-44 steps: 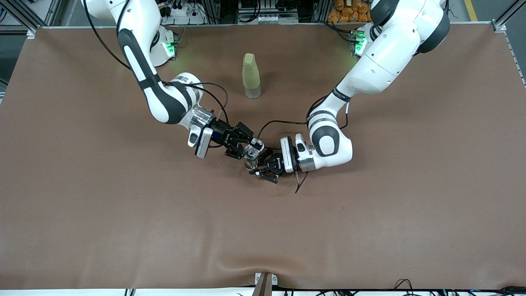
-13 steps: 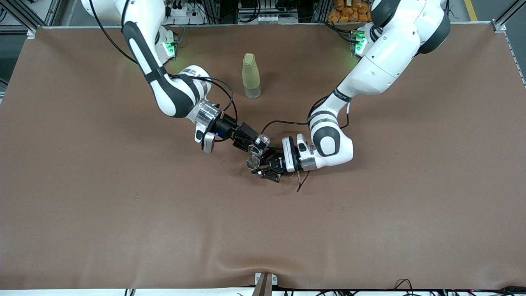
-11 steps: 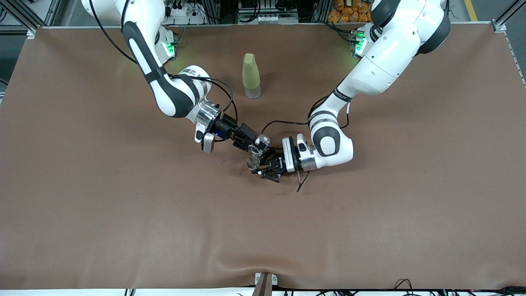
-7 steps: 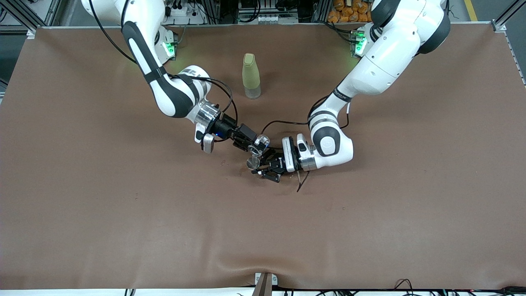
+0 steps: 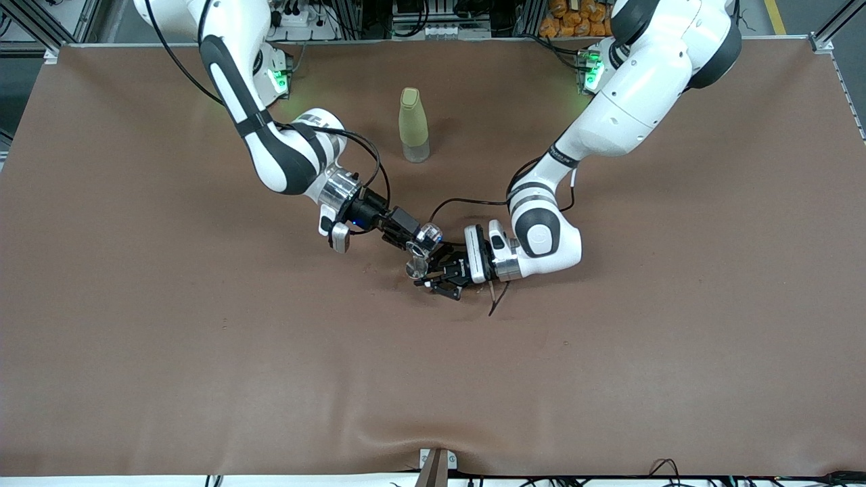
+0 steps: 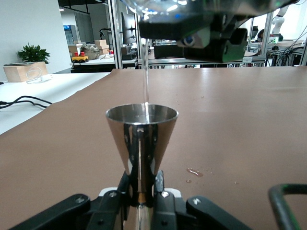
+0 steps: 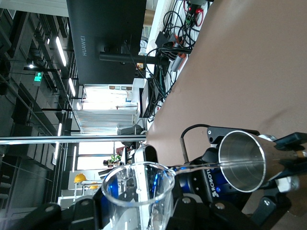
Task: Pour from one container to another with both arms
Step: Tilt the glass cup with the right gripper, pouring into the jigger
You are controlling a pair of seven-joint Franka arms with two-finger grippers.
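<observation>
Front view showed your right end effector (image 5: 411, 238) clamped on the tilted glass cup (image 5: 425, 238) over the middle of the table (image 5: 135, 338). Your left end effector (image 5: 433, 274) was clamped on the upright steel jigger (image 5: 415, 270) just below it. A thin stream fell into the jigger, so you were mid-pour. Next, you would likely hold the tilt until the cup emptied, then level it.

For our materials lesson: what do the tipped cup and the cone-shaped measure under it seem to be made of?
Cup: apparently clear glass; the background shows through it. Measure: apparently polished steel; mirror-like, with bright reflected streaks on its cone.
</observation>
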